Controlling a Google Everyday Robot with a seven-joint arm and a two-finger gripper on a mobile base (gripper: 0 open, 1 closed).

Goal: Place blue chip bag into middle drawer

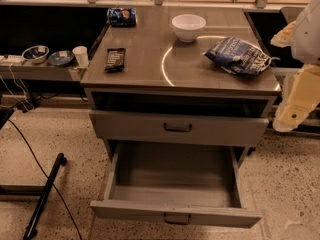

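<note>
On the surface [145,69]: chip bag [239,56] at right, bowl [188,27] behind centre, candy bar [115,59] at left. Below and in front, the middle drawer [140,211] pulled out. My tool [292,111] hangs beside the right edge.

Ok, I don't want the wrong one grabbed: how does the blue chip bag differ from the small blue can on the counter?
The blue chip bag is bigger and crumpled; the small blue can is compact and round. The bag lies on the right side of the countertop; the can sits at its back left edge. Both are blue and rest on that countertop. The gripper is off its right side, touching neither.
</note>
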